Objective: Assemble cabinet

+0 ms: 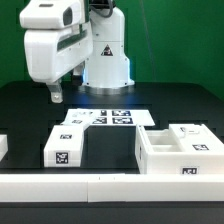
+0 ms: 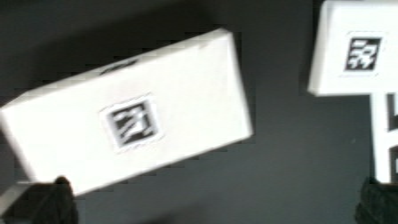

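Gripper [image 1: 57, 96] held spread over tagged panel [image 1: 65, 148], box [image 1: 160, 162] set on the exterior view's right, divider [image 1: 187, 138] seen inside it.

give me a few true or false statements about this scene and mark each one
1. The gripper holds a white part. False: it is open and empty, above the table.
2. The cabinet box sits at the exterior view's right. True.
3. The marker board stands upright. False: it lies flat on the table.
4. The white block shows a tag on its side. True.
5. The white block rests inside the cabinet box. False: it lies apart, to the exterior view's left of it.
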You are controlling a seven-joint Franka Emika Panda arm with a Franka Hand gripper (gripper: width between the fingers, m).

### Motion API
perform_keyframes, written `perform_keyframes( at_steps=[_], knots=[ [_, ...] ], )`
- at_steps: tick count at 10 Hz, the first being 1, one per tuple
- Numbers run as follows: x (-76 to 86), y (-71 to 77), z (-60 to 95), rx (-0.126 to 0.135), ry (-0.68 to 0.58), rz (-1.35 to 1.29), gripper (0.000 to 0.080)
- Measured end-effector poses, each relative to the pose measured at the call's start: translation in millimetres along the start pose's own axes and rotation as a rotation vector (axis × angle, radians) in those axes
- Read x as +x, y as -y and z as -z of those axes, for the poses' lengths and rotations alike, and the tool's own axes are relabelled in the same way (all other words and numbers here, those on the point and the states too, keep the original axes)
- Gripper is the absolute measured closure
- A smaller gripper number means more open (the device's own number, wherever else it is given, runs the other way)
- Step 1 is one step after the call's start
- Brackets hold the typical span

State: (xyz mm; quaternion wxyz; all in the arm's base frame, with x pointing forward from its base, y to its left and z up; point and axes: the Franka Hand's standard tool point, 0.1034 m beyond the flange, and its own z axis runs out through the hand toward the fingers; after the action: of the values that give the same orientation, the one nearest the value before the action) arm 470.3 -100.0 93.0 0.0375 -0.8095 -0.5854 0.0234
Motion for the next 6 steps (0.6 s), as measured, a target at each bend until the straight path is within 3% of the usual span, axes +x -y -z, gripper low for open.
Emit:
perform_keyframes(
  at_steps=[2,3,6],
  knots=[
    [-13.9,24.5,-26.1,-0.009,0.029,-0.043,0.0004],
    [-15.7,34.0,-32.9,-0.026,0.030,-0.085,0.0004],
    [-19.6,38.7,-34.5,-0.018,0.041,-0.099,0.0004]
  ],
)
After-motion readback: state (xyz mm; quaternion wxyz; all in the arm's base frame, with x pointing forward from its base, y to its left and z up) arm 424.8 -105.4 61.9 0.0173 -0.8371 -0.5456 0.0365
